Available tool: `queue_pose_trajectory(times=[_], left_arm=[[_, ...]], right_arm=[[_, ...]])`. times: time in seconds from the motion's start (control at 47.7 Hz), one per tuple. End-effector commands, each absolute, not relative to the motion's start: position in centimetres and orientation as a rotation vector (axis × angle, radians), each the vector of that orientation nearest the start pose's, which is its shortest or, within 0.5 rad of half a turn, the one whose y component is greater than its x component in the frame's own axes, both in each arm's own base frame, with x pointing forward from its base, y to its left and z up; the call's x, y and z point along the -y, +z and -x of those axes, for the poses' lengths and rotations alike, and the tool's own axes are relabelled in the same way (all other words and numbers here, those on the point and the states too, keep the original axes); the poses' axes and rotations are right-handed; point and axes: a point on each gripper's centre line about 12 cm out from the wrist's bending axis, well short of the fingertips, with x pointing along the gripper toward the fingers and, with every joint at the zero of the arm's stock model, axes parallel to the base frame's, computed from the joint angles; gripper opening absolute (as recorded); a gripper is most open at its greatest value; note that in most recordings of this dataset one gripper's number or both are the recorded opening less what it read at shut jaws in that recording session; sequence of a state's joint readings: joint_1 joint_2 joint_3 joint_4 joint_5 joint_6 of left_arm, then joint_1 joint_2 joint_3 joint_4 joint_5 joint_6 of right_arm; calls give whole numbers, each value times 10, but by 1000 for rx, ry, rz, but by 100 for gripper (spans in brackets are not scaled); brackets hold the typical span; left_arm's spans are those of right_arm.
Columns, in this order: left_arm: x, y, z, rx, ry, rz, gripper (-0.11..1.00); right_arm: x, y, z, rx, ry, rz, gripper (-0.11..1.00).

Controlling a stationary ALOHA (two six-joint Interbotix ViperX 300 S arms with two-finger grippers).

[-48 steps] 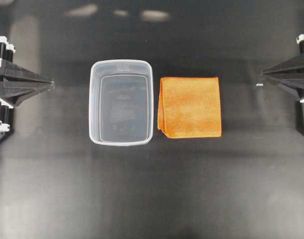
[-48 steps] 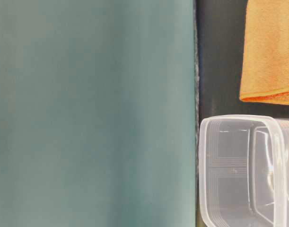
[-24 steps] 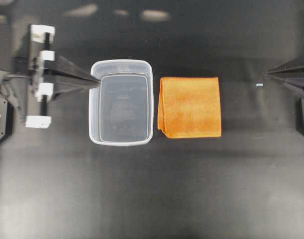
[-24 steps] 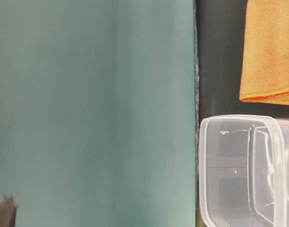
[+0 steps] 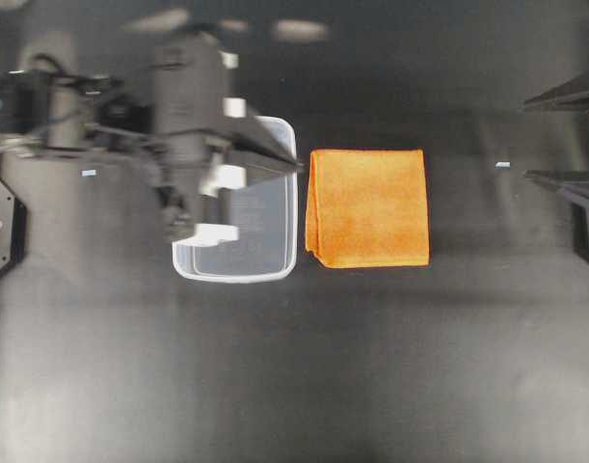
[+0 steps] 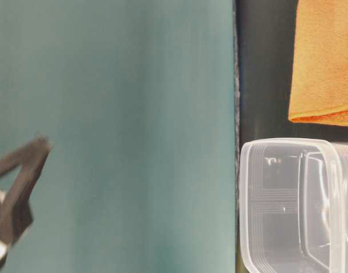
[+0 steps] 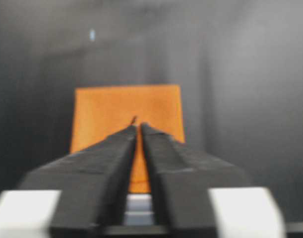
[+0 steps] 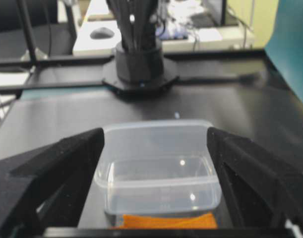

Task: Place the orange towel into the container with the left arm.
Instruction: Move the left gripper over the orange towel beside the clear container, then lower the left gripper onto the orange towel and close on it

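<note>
The room is dim and the table [image 5: 371, 367] is dark. Three pale light spots shine on it at the top. The left arm [image 5: 183, 116] looks smeared and blurry from above. The left gripper [image 7: 138, 130] is fuzzy too. The towel [image 5: 368, 207] looks sharp and bright. Small shiny dots sit on the tub [image 8: 161, 168].

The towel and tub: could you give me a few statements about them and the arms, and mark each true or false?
1. The towel lies inside the tub. False: it lies on the table beside the tub.
2. The left gripper reaches over the tub toward the towel. True.
3. The left gripper holds the towel. False: it holds nothing, and its fingers are nearly together.
4. The right gripper stands wide open. True.
5. The towel is folded. True.
</note>
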State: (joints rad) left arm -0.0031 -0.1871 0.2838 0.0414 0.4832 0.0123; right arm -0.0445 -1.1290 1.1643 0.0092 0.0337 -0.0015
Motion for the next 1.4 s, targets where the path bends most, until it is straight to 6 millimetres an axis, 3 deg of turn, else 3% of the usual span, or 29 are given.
queue_pose_trajectory(times=[0.0, 0.168, 0.273, 0.482, 0.797, 1.111, 1.384], left_arm=[[-9, 348, -421, -646, 21, -55, 22], [-12, 334, -463, -787, 29, -51, 70], [-13, 315, -484, -852, 25, -59, 90], [-5, 239, -519, -989, -46, -161, 89], [-9, 152, -535, -1129, -59, -165, 90], [-7, 114, -543, -1127, -62, -162, 90], [-5, 101, -538, -1151, -62, -155, 89]], right_arm=[[8, 305, -168, -12, -49, -8, 78], [8, 312, -156, 29, -48, -10, 78], [7, 313, -153, 17, -48, -9, 78], [7, 310, -152, -3, -48, -11, 78], [7, 314, -153, 39, -48, -28, 78], [8, 309, -155, 19, -48, -32, 78], [8, 309, -155, 24, -48, -32, 78]])
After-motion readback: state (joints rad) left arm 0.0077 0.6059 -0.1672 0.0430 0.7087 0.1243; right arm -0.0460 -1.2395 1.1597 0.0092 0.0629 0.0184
